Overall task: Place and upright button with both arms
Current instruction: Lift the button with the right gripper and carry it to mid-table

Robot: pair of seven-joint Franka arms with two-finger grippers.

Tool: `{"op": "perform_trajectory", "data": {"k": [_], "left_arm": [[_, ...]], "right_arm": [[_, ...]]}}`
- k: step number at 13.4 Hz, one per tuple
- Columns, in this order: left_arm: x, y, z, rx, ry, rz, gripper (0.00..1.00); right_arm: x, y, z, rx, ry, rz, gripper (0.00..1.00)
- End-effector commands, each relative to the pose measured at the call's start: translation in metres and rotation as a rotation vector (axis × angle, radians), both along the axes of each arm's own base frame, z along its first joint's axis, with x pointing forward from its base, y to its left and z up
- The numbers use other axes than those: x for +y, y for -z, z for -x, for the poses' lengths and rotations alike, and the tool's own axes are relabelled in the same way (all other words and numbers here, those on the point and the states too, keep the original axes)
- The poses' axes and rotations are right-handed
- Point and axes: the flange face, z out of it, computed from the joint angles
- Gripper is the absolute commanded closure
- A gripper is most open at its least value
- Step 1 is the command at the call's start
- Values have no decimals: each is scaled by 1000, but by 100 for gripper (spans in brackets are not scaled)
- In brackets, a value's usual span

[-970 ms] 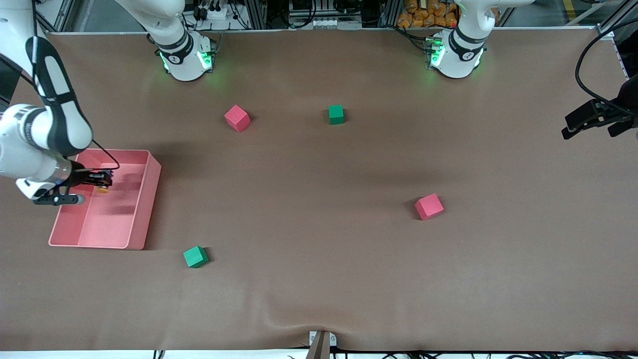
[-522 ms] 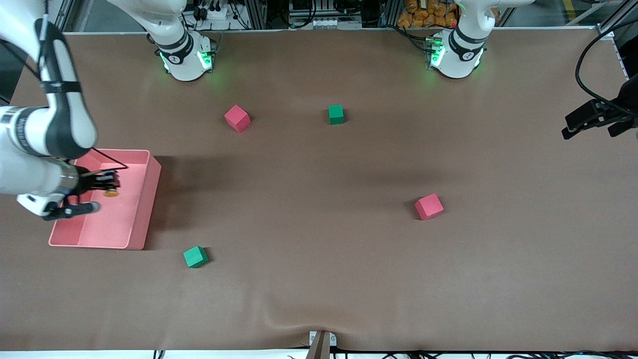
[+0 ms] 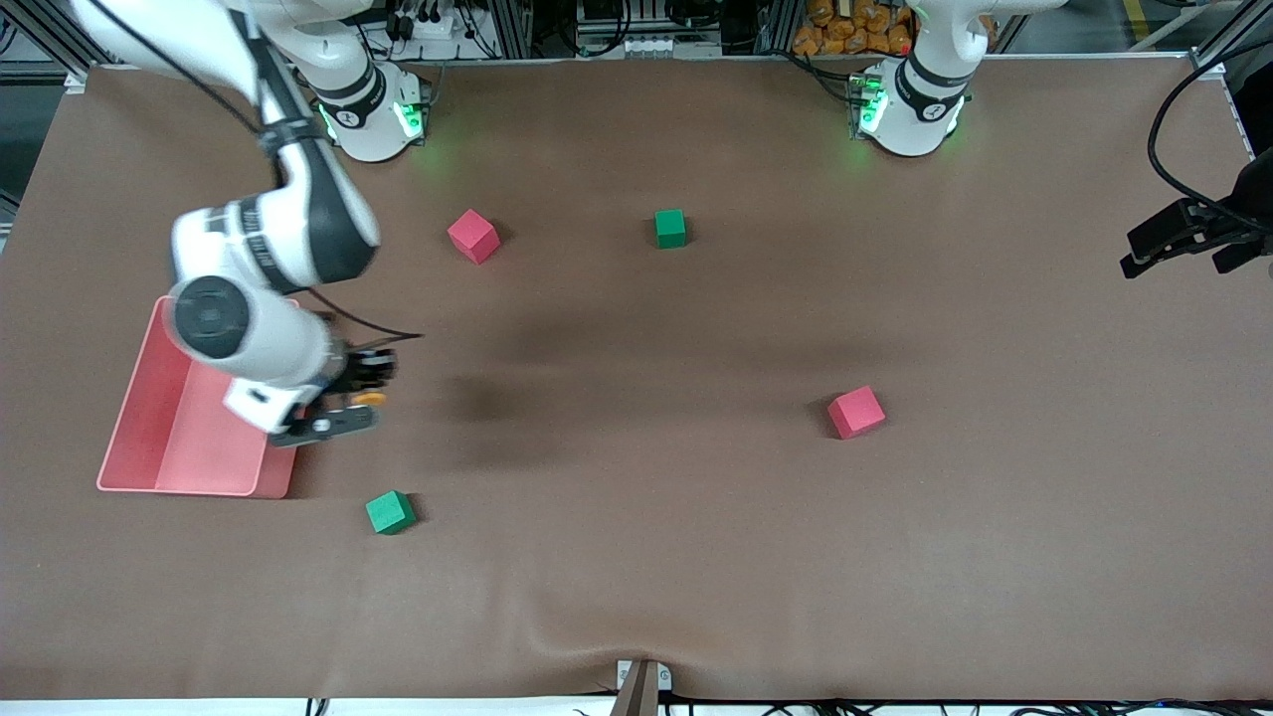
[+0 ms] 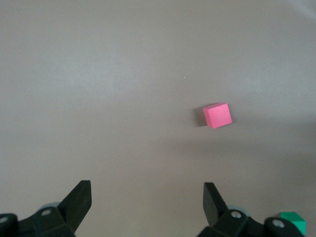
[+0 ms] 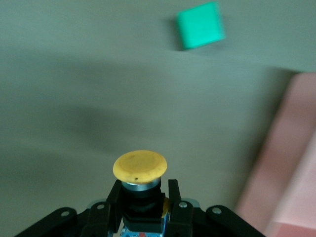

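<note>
My right gripper [image 3: 364,386] is shut on the button [image 3: 370,399], a black body with a round orange cap. It holds the button in the air over the brown table, just beside the pink bin [image 3: 149,398]. In the right wrist view the cap [image 5: 140,165] sticks out past the black fingers [image 5: 174,193] of the right gripper [image 5: 144,191], which clamp the body. My left gripper [image 3: 1144,254] waits high at the left arm's end of the table. In the left wrist view the left gripper [image 4: 146,197] is open and empty.
A red cube [image 3: 472,236] and a green cube [image 3: 670,228] lie near the bases. Another red cube [image 3: 855,412] lies toward the left arm's end and shows in the left wrist view [image 4: 217,115]. A green cube [image 3: 389,512] lies nearer the camera than the bin and shows in the right wrist view [image 5: 200,24].
My right arm has lifted the button out of the pink bin and swung it sideways over the bin's wall toward the table's middle. The left arm has not moved.
</note>
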Motion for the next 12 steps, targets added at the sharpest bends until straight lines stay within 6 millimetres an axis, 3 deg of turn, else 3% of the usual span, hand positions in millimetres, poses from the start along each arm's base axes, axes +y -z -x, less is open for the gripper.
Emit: {"op": "perform_trajectory", "data": {"k": [1,4,8,12], "left_arm": [[0,-2,-3,4,15,-17,0],[1,2,-3,12,18,-17,0],[1,2,-3,12,18,-16,0],[2,2,-3,12,20,-17,0]], "right_arm": [[61,17,-13,26,127,-57,85],[130,40,-19,-25,305,-94,85],[219,86,-2,-121,485,-176,85],[275,112,19,-152,577,-235,85]]}}
